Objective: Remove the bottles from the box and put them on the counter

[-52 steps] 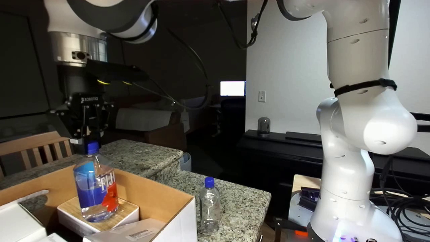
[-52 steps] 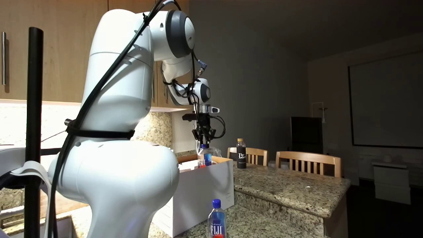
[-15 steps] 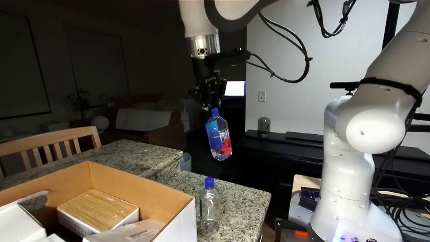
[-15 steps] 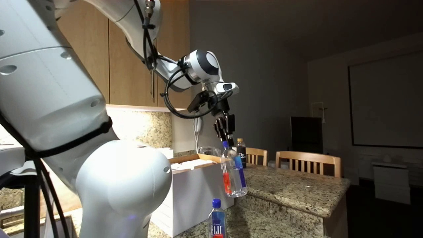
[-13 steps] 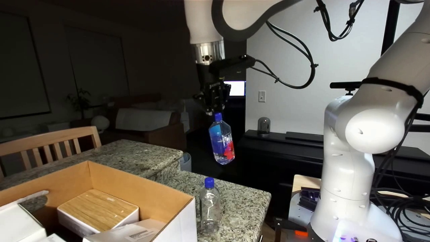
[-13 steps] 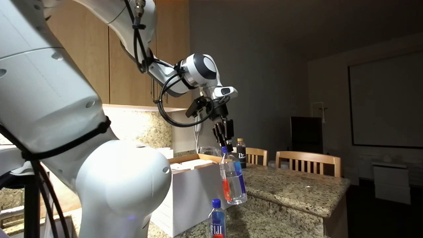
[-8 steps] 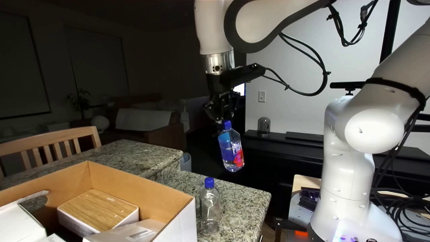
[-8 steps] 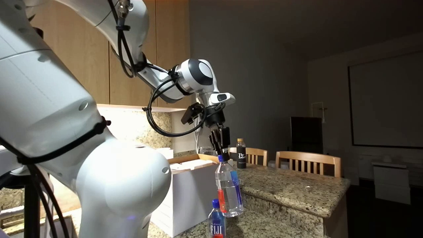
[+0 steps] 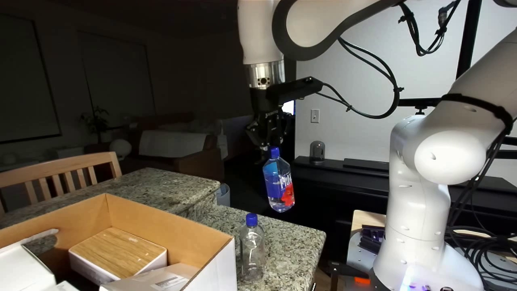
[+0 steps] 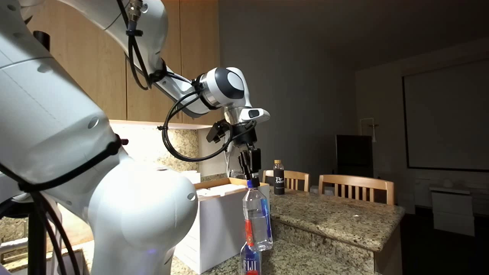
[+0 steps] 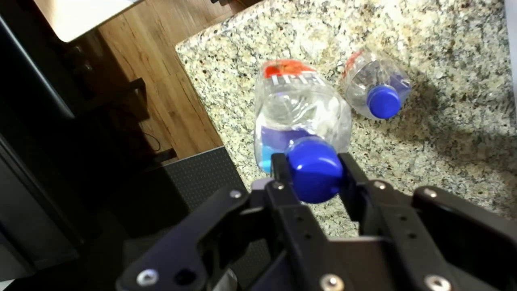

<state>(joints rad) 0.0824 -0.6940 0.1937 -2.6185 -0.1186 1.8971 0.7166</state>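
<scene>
Wrist view puts the hand [image 11: 312, 171] at the lower middle of the frame, its two fingers [image 11: 280, 171] pressed to either side of a blue cap [image 11: 317, 180] and parted by just that cap's width. By it I hold a part-filled Fiji water bottle [image 11: 303, 109], hanging at a slant over the granite tabletop [image 11: 452, 169]. In both exterior views its base lies to the right of its cap, and in an exterior view I make out a dark gap beneath it.

The other Fiji bottle [image 10: 250, 263] stands upright on the tabletop, in the lower middle of the frame in both exterior views; on the wrist camera I have it at the upper right. In an exterior view its FIJI label faces me and the hanging bottle's base overlaps its top. In an exterior view, too, I find it just beside the cardboard box [image 9: 190, 242], apart from the bottle I'm holding.

The box takes up the lower left of that frame, and both bottles are outside it. Inside I can see a wood-topped white box [image 9: 119, 252], a flat labelled packet [image 9: 157, 279] and, at the frame's left edge, a plain white box [image 9: 22, 268].
</scene>
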